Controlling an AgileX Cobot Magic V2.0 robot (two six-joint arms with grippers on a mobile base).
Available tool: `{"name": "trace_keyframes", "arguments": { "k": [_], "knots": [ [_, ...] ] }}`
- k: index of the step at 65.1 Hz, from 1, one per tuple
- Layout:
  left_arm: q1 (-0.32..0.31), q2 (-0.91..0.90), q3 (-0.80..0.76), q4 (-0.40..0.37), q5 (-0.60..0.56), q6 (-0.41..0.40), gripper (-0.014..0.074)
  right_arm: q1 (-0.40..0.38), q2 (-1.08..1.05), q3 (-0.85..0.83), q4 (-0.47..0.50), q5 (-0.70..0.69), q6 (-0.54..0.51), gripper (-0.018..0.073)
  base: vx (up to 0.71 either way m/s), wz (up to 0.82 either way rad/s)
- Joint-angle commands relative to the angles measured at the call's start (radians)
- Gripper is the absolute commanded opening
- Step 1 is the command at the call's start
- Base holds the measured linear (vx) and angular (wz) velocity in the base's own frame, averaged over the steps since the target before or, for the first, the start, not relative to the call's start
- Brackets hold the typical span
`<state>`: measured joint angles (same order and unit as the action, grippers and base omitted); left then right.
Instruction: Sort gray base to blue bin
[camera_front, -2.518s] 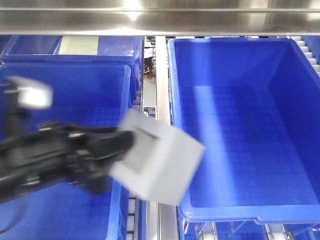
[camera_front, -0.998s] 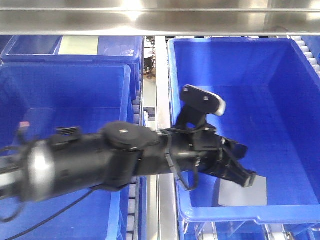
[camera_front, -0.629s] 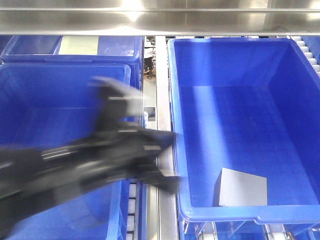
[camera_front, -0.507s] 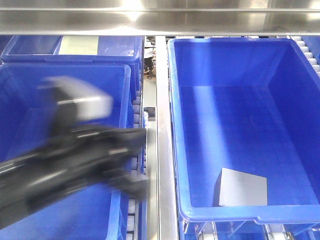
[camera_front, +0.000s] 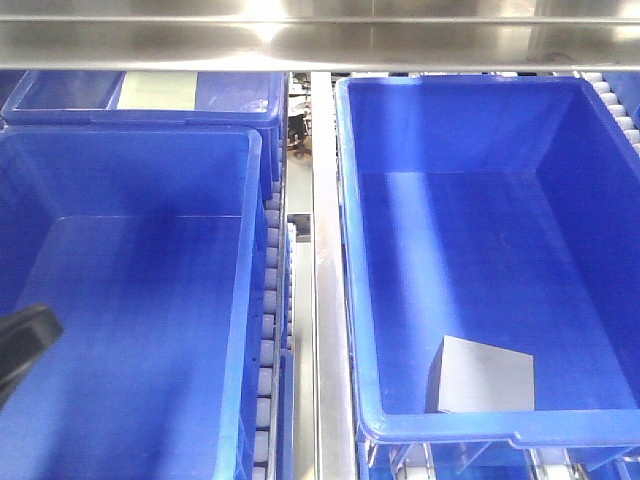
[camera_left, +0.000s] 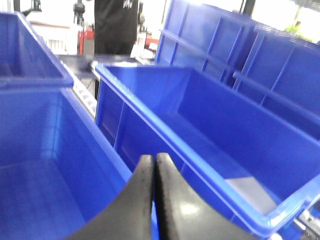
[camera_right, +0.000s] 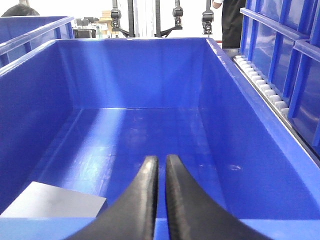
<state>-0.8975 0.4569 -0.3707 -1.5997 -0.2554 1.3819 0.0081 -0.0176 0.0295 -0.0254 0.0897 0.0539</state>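
The right gripper (camera_right: 159, 165) is sitting clenched with nothing between its black fingers, poking over the near rim of the blue bin (camera_right: 210, 120). Just below and to its left, the gray base (camera_right: 52, 202) is lying flat on the bin floor in the near corner, apart from the fingers. The left gripper (camera_left: 154, 162) is likewise pressing its fingers together on nothing, hanging over the neighbouring bin (camera_left: 35, 150). Right of it, the gray base (camera_left: 250, 192) is resting inside the blue bin (camera_left: 200, 115). Farther on, more blue crates (camera_left: 240, 55) are standing stacked.
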Motion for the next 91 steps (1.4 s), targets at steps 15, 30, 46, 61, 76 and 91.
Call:
{"name": "trace_keyframes", "arguments": {
  "k": [15, 30, 46, 61, 76, 91],
  "knots": [
    [-0.006, -0.004, -0.027, 0.012, 0.005, -0.003, -0.0006, -0.004, -0.008, 0.001, -0.006, -0.074, -0.007, -0.0004, 0.0, 0.0],
    [-0.006, -0.004, -0.027, 0.012, 0.005, -0.003, -0.0006, -0.004, -0.008, 0.001, -0.006, -0.074, -0.007, -0.0004, 0.0, 0.0],
    [-0.006, -0.004, -0.027, 0.013, 0.005, -0.004, -0.0006, -0.004, -0.008, 0.001, -0.006, -0.074, -0.007, -0.0004, 0.0, 0.0],
    [-0.006, -0.02, -0.027, 0.542, 0.099, -0.366, -0.0006, -0.004, -0.008, 0.001, -0.006, -0.074, -0.007, -0.0004, 0.0, 0.0],
    [-0.006, -0.044, -0.027, 1.508, 0.285, -1.331, -0.0006, -0.004, -0.008, 0.001, -0.006, -0.074, -0.007, -0.0004, 0.0, 0.0],
    [-0.006, -0.043, -0.027, 1.624, 0.293, -1.477, -0.0006, -0.004, -0.008, 0.001, -0.006, -0.074, -0.007, -0.0004, 0.0, 0.0]
  ]
}}
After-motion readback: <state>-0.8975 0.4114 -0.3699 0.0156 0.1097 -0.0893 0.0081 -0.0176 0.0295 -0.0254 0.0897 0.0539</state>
